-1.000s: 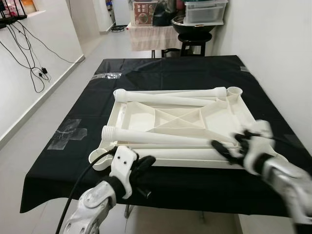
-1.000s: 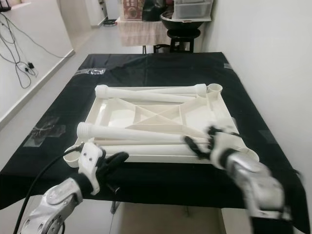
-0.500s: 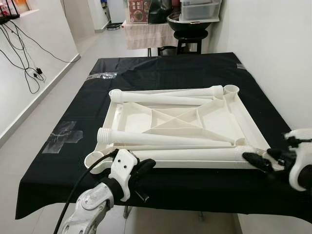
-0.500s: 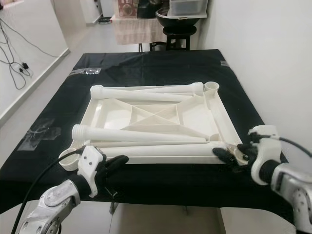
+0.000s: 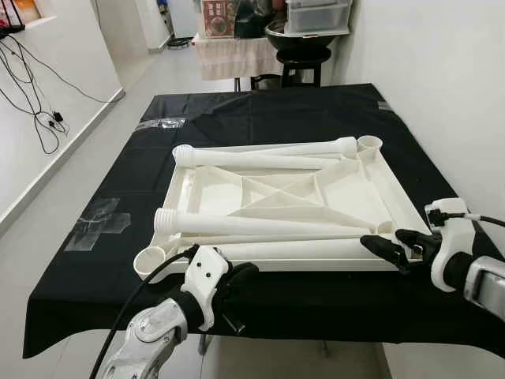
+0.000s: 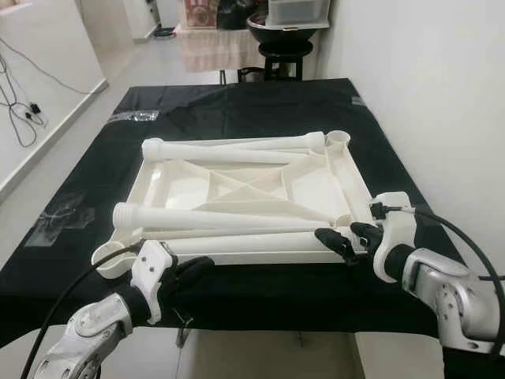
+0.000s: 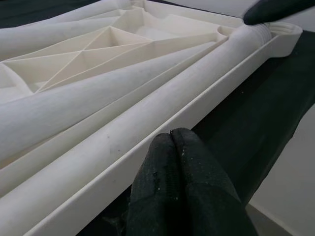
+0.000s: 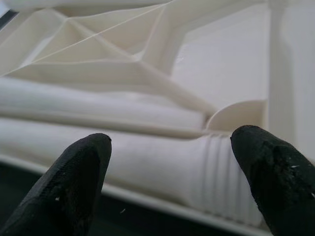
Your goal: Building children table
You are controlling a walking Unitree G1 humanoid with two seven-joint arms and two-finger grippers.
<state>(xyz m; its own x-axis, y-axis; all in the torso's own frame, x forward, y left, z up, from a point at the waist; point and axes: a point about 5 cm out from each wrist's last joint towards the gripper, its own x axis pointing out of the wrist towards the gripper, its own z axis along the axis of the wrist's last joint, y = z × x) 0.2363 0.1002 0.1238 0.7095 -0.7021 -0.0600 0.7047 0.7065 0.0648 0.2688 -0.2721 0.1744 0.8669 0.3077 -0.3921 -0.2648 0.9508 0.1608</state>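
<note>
Right wrist view: table leg point(image 8: 147, 164) seemingly between spread right gripper point(image 8: 170, 177) jaws.

A black cloth point(image 5: 268, 110) covers the tabletop. Beyond it stand a black stool point(image 5: 304, 61) and a clear bin point(image 5: 319, 16); cables point(image 5: 35, 95) hang down the left wall.

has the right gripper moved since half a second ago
Yes. The right gripper has come in toward the near right corner of the white tabletop, fingers open around the threaded end of the nearest leg.

Head stereo pair looks down over tabletop point(image 5: 276, 189); both wrist cameras close-up, sharing nearest leg point(image 7: 123, 142).
</note>
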